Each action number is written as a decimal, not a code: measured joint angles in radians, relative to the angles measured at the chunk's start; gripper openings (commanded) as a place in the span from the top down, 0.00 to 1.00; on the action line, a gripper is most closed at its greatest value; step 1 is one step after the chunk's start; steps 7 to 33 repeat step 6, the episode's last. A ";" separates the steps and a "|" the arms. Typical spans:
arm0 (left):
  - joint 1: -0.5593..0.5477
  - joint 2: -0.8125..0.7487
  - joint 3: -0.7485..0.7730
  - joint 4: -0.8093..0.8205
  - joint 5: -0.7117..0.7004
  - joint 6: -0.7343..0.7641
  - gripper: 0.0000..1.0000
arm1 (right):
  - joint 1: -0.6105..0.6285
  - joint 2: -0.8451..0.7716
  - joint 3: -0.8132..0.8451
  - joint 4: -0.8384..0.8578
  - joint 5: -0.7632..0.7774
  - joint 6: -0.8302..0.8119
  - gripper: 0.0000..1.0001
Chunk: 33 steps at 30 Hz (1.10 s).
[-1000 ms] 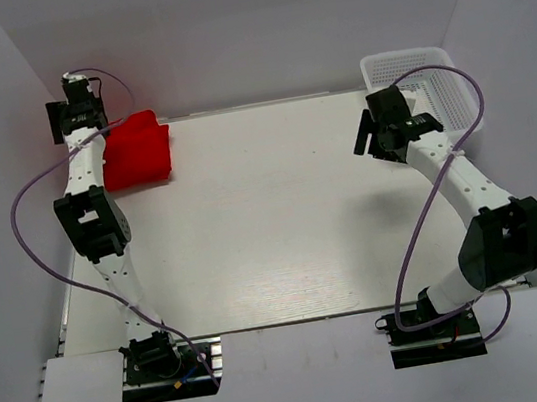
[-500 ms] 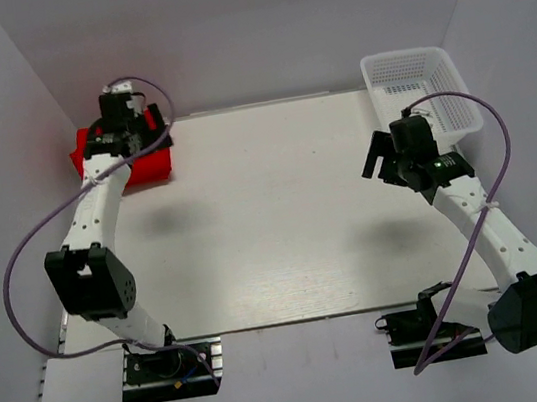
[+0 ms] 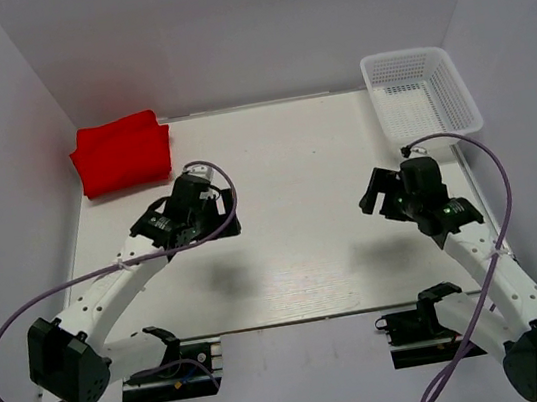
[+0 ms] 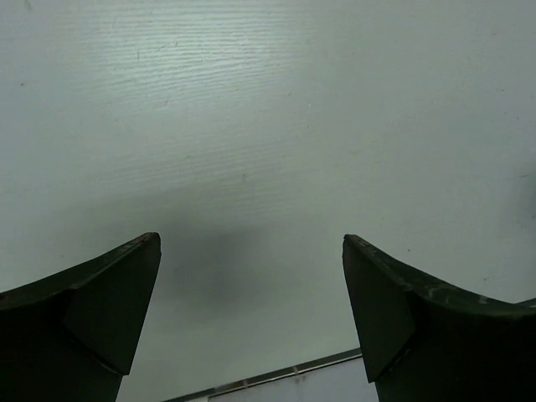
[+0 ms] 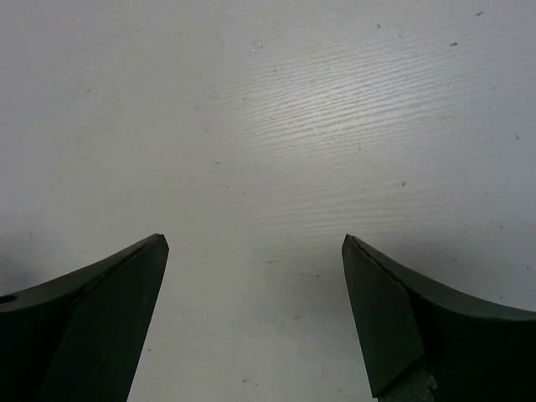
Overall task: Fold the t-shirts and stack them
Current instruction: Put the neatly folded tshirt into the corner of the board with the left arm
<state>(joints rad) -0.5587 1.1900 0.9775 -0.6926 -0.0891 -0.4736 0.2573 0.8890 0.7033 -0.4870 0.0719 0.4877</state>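
The t-shirts (image 3: 123,152) lie as a folded bright red pile at the table's back left corner, seen only in the top view. My left gripper (image 3: 213,219) hovers over the left middle of the table, well in front of the pile and apart from it. In the left wrist view its gripper (image 4: 251,243) is open over bare white tabletop, with nothing between the fingers. My right gripper (image 3: 377,195) hangs over the right middle of the table. Its wrist view shows that gripper (image 5: 255,241) open as well, with only tabletop below.
A white plastic mesh basket (image 3: 421,92) stands at the back right corner with nothing showing inside it. White walls close in the table (image 3: 282,158) at the back and on both sides. Purple cables loop off both arms.
My left arm has pulled away from the red pile at the back left and swung toward the table's middle. My right arm has drawn back from the basket toward the near side.
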 measured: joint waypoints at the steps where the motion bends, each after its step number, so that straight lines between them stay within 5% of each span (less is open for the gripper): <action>1: -0.014 0.000 0.000 -0.014 -0.021 -0.011 0.00 | 0.000 -0.007 -0.005 0.003 -0.001 0.000 0.10; 33: -0.061 0.008 0.002 -0.058 -0.075 -0.043 0.00 | 0.000 -0.031 -0.054 0.029 -0.008 -0.001 0.10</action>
